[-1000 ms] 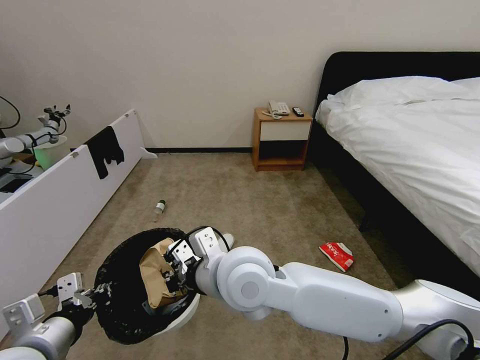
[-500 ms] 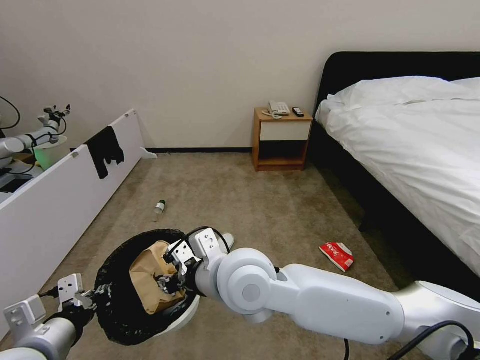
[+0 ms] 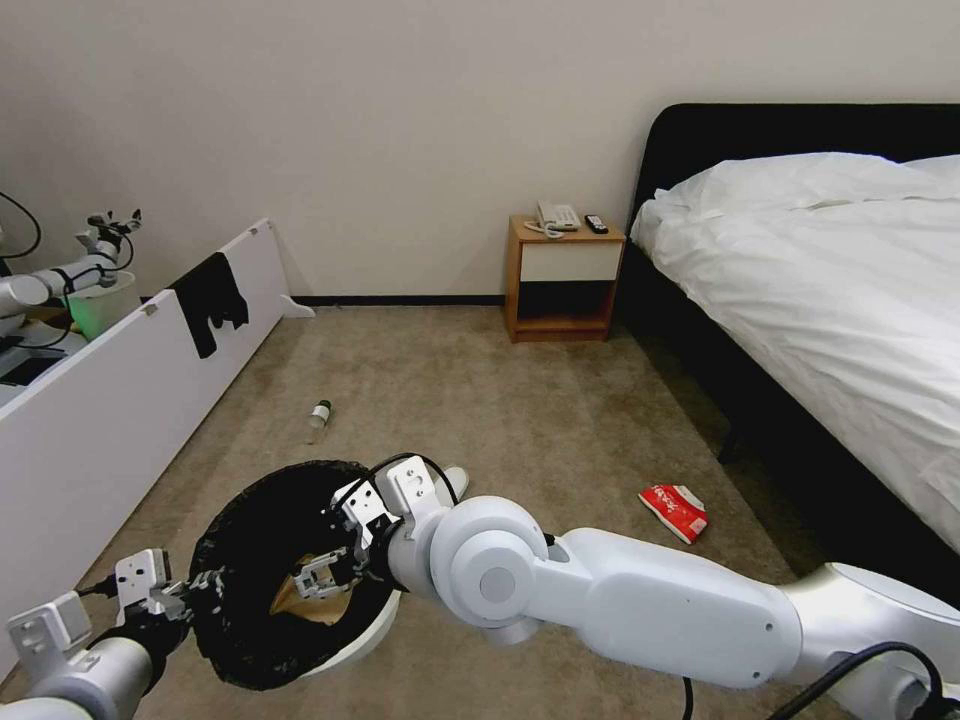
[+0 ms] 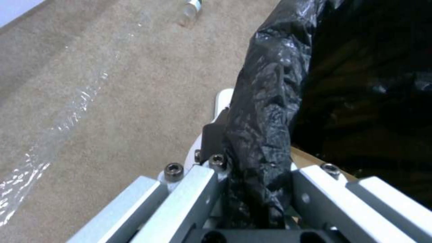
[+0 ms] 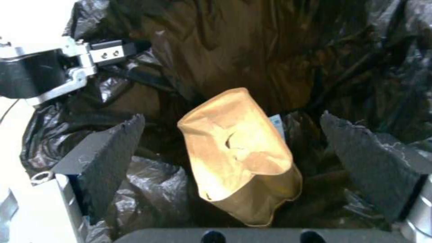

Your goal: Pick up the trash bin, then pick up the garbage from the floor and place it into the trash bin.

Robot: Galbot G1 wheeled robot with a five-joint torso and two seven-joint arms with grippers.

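Observation:
The trash bin (image 3: 228,528), white with a crinkled black bag, hangs tilted at the lower left. My left gripper (image 3: 195,587) is shut on its rim (image 4: 265,111). Over the bin's mouth my right gripper (image 3: 318,582) stands open, its dark fingers (image 5: 106,152) spread apart and holding nothing. A brown paper bag (image 5: 238,155) lies loose down inside the black liner, below the fingers. On the carpet lie more garbage: a green-capped small bottle (image 3: 319,413) beyond the bin and a red snack packet (image 3: 675,510) to the right.
A long white board (image 3: 120,400) with a black cloth (image 3: 208,297) draped over it runs along the left. A bed (image 3: 830,300) fills the right side and a wooden nightstand (image 3: 562,280) stands at the far wall. Another robot's arm (image 3: 60,270) is at the far left.
My right gripper has opened and let go of the brown paper bag, which has dropped deeper into the bin. The left gripper keeps its hold on the rim.

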